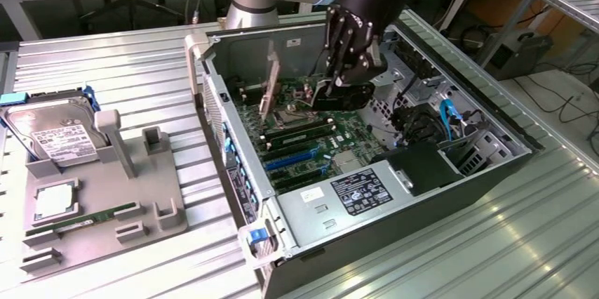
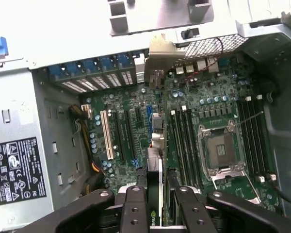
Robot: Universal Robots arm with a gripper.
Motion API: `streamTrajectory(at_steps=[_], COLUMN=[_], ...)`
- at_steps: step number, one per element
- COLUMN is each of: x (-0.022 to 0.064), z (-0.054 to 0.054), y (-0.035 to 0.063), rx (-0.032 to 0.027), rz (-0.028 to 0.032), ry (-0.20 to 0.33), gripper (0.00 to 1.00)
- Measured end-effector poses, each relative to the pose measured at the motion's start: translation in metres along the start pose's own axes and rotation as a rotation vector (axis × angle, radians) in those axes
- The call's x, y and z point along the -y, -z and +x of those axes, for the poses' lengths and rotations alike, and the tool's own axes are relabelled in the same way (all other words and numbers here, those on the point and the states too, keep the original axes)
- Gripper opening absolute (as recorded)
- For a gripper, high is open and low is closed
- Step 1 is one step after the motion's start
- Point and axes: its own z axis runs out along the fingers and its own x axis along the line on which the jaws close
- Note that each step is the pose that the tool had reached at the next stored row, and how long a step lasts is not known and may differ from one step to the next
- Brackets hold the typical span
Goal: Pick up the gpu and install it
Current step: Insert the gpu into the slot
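While the claw (image 1: 343, 92) reaches down inside the open computer case (image 1: 487, 173), its fingers (image 2: 136, 206) are closed narrowly on the gpu (image 2: 154, 170). The gpu stands on edge over the motherboard (image 2: 218, 97), with its silver bracket (image 2: 161, 52) toward the case's rear wall; whether it is seated in a slot cannot be told. Beside the case, on the counter (image 1: 112, 67), is a grey tray (image 1: 140, 194) with a hard drive (image 1: 56, 137) and a RAM stick (image 1: 84, 220).

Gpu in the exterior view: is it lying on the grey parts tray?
No: the tray holds a hard drive and a RAM stick, while the gpu stands inside the case at the tool.
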Motion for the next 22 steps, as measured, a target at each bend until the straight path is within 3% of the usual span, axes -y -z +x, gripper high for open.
streamTrajectory(at_steps=[1,2,4,5,6,7,12,22], x=[0.0001,0.0001,-0.0002,-0.0003,-0.0004,-0.0004,-0.0014,-0.0187], z=[0.000,0.000,0.000,0.000,0.000,0.000,0.000,0.003], y=[-0.0002,-0.0006,-0.0009,-0.0012,-0.0017,-0.0028,-0.0106,-0.0368], rx=[-0.0003,0.0015,0.0039,0.0051,0.0054,0.0051,0.0027,0.0007], rz=[0.0073,0.0244,0.0443,0.0530,0.0579,0.0606,0.0618,0.0623], ry=[0.011,0.020,0.024,0.026,0.030,0.037,0.076,0.109], gripper=[0.26,0.26,0.26,0.26,0.26,0.26,0.26,0.26])
